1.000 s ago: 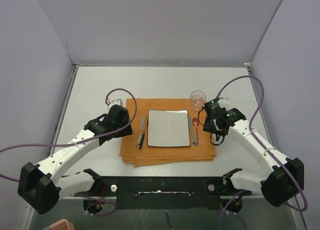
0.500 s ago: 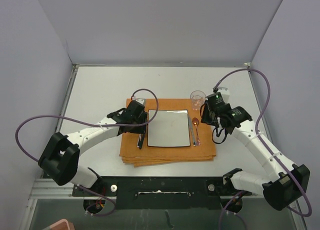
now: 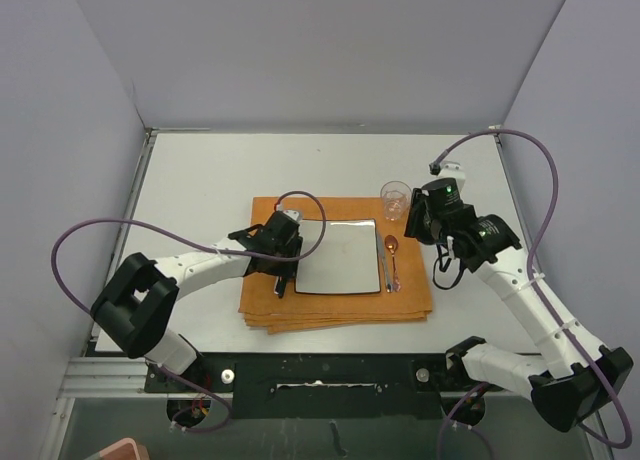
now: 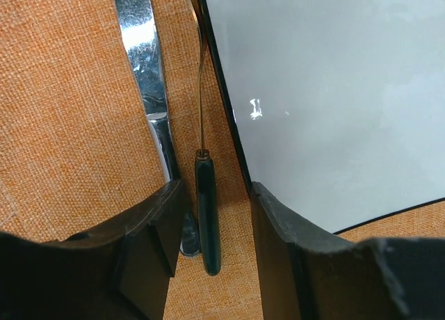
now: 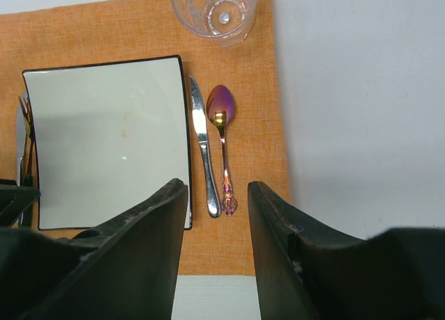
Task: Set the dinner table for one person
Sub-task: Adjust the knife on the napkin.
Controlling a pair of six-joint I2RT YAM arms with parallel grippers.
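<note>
Stiff, probably slippery fork (image 4: 207, 229) at the plate's (image 4: 334, 90) 9 o'clock: pinch its green handle, straddled ungripped by the part-open left tool (image 4: 216, 195); right tool (image 5: 217, 195) part-open, empty.

The right wrist view's top edge crops the glass (image 5: 215, 10) and dinner table (image 5: 348, 90).
</note>
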